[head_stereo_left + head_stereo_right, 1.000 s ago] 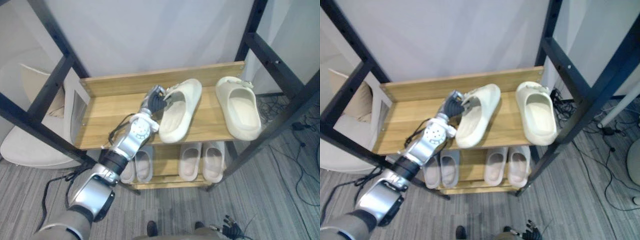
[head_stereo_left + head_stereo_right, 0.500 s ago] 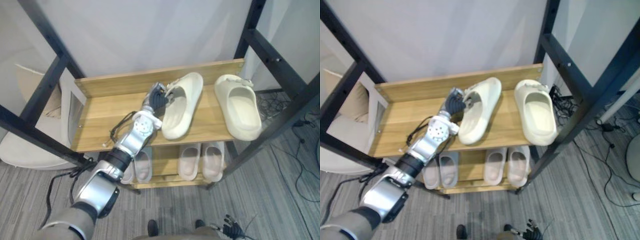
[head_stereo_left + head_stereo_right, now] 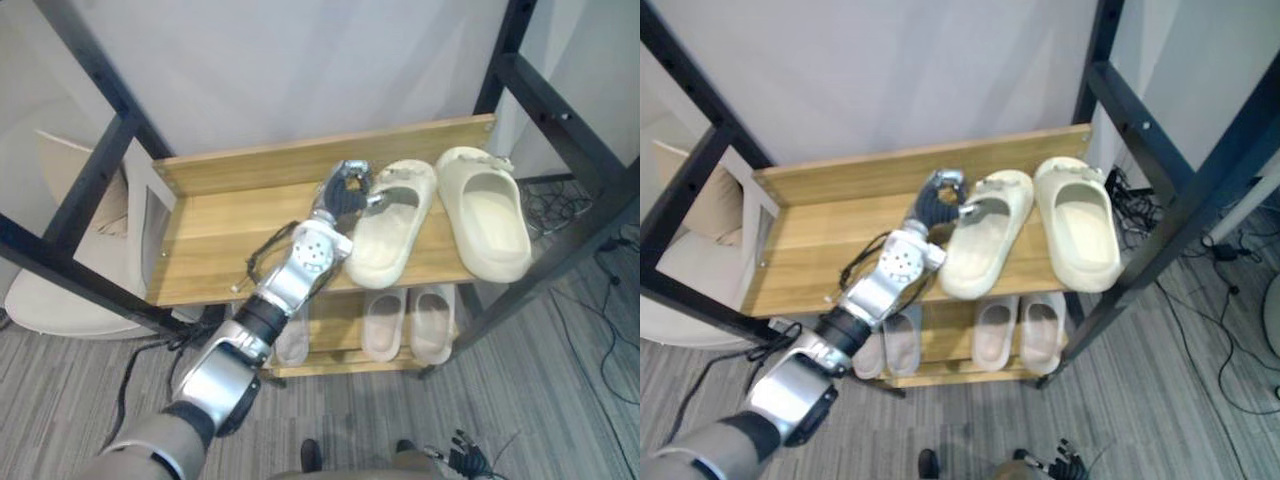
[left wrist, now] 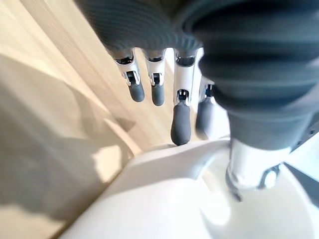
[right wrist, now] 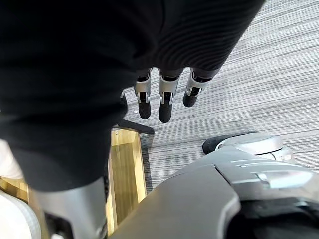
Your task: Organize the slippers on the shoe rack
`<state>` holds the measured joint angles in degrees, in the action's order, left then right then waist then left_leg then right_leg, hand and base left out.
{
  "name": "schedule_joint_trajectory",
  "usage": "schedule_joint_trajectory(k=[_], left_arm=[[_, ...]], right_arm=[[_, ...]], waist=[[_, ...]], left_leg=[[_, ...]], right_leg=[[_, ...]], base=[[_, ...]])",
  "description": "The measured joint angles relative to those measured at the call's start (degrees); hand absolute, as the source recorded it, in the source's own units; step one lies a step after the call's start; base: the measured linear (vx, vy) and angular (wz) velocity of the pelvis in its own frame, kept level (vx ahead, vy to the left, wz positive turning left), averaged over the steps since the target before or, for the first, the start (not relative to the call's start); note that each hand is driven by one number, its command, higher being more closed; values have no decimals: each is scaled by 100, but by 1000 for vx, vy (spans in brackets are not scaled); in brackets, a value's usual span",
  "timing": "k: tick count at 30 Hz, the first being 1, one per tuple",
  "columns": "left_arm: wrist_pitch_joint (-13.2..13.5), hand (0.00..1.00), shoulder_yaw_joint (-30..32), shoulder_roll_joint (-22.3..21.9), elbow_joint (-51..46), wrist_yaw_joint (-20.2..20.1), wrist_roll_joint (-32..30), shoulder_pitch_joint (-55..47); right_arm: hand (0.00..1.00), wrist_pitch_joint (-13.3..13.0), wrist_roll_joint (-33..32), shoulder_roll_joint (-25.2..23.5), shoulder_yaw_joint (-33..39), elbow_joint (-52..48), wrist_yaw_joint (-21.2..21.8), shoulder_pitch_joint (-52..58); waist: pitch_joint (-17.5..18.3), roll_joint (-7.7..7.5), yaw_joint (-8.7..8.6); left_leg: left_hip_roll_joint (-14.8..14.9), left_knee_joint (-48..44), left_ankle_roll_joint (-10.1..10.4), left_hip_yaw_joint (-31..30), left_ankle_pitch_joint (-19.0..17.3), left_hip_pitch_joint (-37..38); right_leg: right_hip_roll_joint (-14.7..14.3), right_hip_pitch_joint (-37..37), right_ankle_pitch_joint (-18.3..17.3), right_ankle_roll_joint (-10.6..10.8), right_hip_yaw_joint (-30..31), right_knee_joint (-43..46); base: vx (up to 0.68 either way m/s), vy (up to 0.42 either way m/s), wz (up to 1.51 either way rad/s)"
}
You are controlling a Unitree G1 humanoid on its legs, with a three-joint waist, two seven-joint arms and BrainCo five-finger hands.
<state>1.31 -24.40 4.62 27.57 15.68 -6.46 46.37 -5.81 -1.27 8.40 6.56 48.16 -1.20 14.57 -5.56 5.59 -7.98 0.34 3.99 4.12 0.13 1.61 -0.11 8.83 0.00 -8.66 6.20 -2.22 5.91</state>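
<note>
Two cream slippers lie side by side on the wooden top shelf (image 3: 215, 235) of the rack. The left slipper (image 3: 390, 228) is slightly angled, and its toe end comes close to the right slipper (image 3: 490, 215). My left hand (image 3: 345, 190) is at the strap end of the left slipper. In the left wrist view its fingers (image 4: 180, 122) are straight, one tip rests on the strap of that slipper (image 4: 164, 199), and the thumb lies over it. My right hand (image 3: 462, 465) hangs low by the floor, its fingers (image 5: 164, 104) straight and empty.
On the lower shelf stand a grey pair (image 3: 292, 338) and a beige pair (image 3: 405, 322). Black frame bars (image 3: 100, 170) cross in front on the left and right (image 3: 560, 115). A white cushion (image 3: 55, 290) lies at the left, and cables run across the floor (image 3: 610, 330) at the right.
My left hand has slid the left slipper to the right, up beside the right one. Its fingers have uncurled from the strap.
</note>
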Motion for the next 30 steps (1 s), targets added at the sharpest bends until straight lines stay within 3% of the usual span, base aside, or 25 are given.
schedule_joint_trajectory(k=[8,14,25,30], left_arm=[[27,0,0,-54,-226,-6,208,-4],[49,0,145,149,-297,-14,270,-108],[120,0,232,207,-2141,-245,579,-1414],[275,0,-105,80,-2802,-373,917,-2287]], right_arm=[[0,7,1,1,-4,10,3,0],[0,17,1,-13,-4,33,5,3],[0,40,-1,-71,1,237,3,8],[0,42,1,-91,-4,279,2,54]], waist=[[4,-8,11],[32,-38,44],[164,-186,190],[278,-252,289]], left_leg=[[3,-32,-1,-90,0,13],[39,-36,-3,-90,2,15],[34,-102,-3,-134,2,14],[31,-111,-3,-154,2,15]], right_leg=[[-4,17,-38,-18,-50,100],[-51,27,13,-44,-37,98],[-17,21,-40,-29,-53,206],[-10,23,-51,-29,-69,247]], base=[[-24,-6,4],[-23,-4,-1],[-4,0,2],[-14,2,2]])
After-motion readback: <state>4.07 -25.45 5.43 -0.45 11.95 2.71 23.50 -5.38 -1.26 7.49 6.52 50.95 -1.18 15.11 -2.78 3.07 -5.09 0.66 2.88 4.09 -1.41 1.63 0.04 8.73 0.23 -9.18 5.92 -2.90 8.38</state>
